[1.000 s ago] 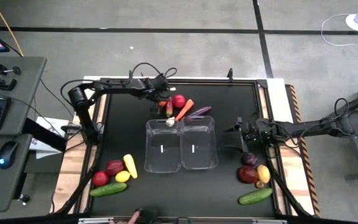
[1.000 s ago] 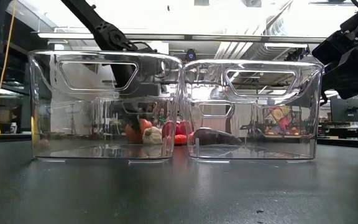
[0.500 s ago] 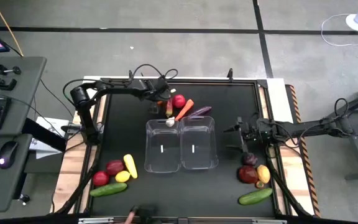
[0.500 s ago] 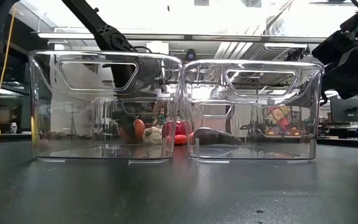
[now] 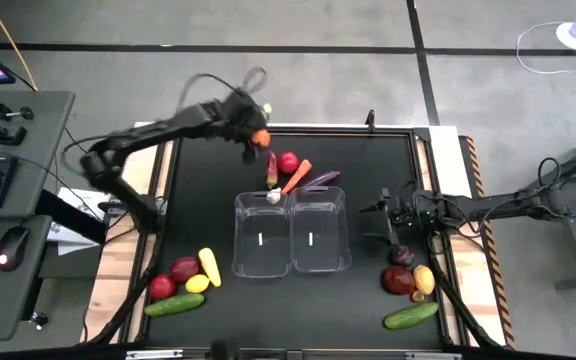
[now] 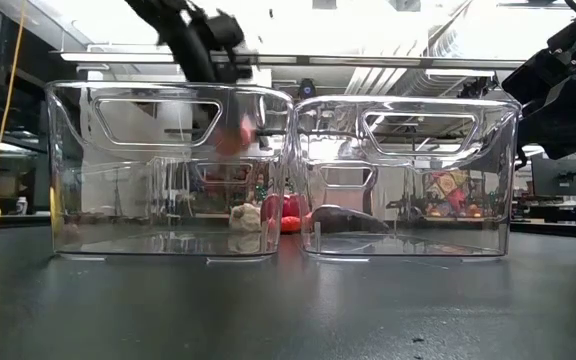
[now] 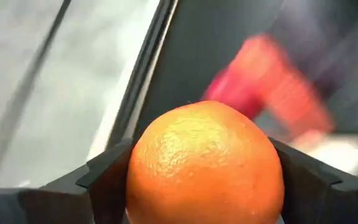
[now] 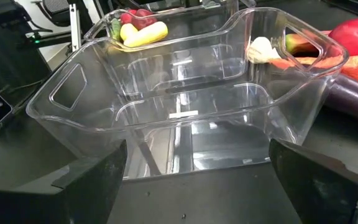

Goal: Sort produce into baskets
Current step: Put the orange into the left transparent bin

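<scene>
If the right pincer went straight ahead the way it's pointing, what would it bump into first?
Probably the nearer clear basket: the open right pincer faces its empty side wall directly, with only bare table before it.

Two clear bins [image 5: 262,236] [image 5: 319,232]; two cucumbers [image 5: 174,304] [image 5: 410,316]; one ear of corn; two lemons [image 5: 197,284] [image 5: 424,279]; one carrot [image 5: 297,176]; one eggplant [image 5: 322,180]; one orange [image 7: 205,165].

the orange [image 7: 205,163] is cut off by the left wrist view's lower edge. behind the orange, a red shape [image 7: 267,81] is too blurred to name. in the low view, the left arm [image 6: 196,38] above the orange is smeared.
</scene>
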